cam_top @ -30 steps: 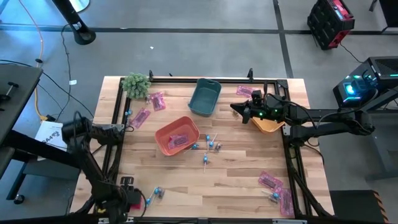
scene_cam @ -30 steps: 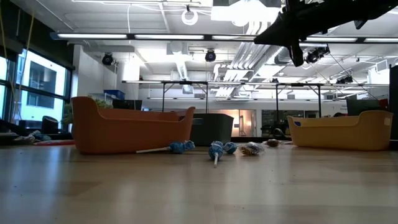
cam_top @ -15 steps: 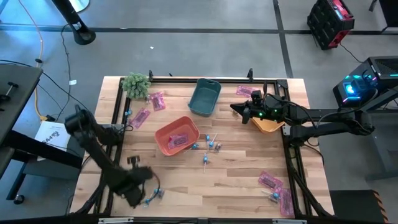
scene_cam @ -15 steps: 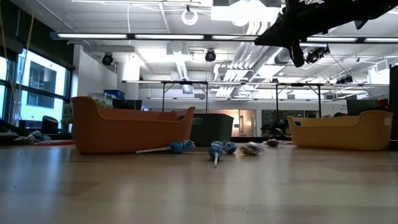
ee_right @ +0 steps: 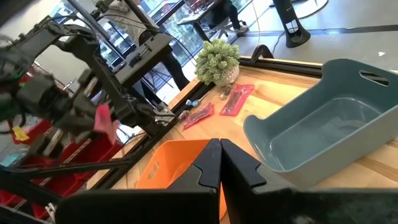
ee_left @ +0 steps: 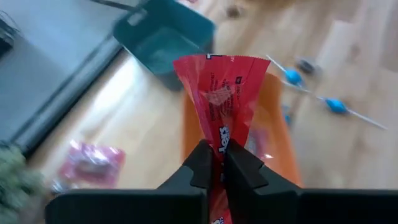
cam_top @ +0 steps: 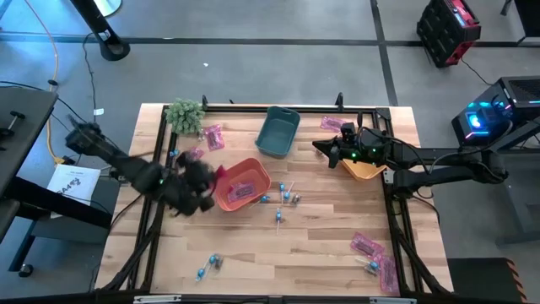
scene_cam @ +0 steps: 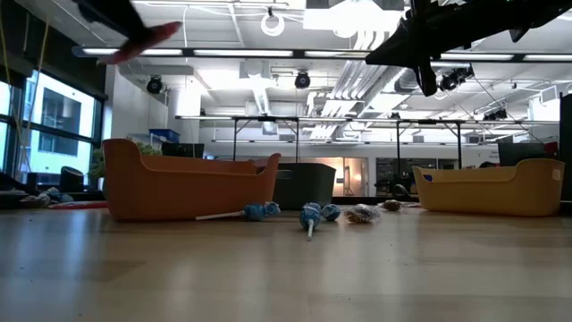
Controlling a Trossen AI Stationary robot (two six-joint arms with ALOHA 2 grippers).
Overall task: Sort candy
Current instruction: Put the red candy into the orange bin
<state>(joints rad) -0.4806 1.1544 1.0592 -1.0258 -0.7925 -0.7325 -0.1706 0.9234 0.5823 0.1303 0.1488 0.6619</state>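
My left gripper (cam_top: 208, 176) hangs above the table beside the left rim of the red-orange bin (cam_top: 253, 173), shut on a pink packet (ee_left: 221, 93). The low view shows that packet (scene_cam: 147, 38) high up. One pink packet (cam_top: 240, 193) lies inside the bin. More pink packets (cam_top: 211, 137) lie flat at the far left and at the near right (cam_top: 368, 245). Blue lollipops (cam_top: 287, 197) lie on the wood right of the bin, and others (cam_top: 209, 265) lie near the front edge. My right gripper (cam_top: 319, 146) hovers shut, holding nothing, between the teal bin (cam_top: 278, 133) and the yellow bin (cam_top: 364, 171). My left gripper pinches the pink packet between its two fingers (ee_left: 202, 163). The wrapper is squeezed narrow (ee_left: 217, 146) at the fingertips and fans out wide beyond them. The fingers slant down toward the table's right. The packet is lifted clear of the table.
A green leafy plant (cam_top: 185, 113) stands at the far left corner. A black frame (cam_top: 395, 221) runs along the table's edges. Bare wood lies in the near middle of the table (cam_top: 287, 253).
My left gripper has risen from the table's near left corner and swung toward the far edge to the red-orange bin's left side. The pink packet has gone with it, lifted clear of the wood. My right arm has kept still.
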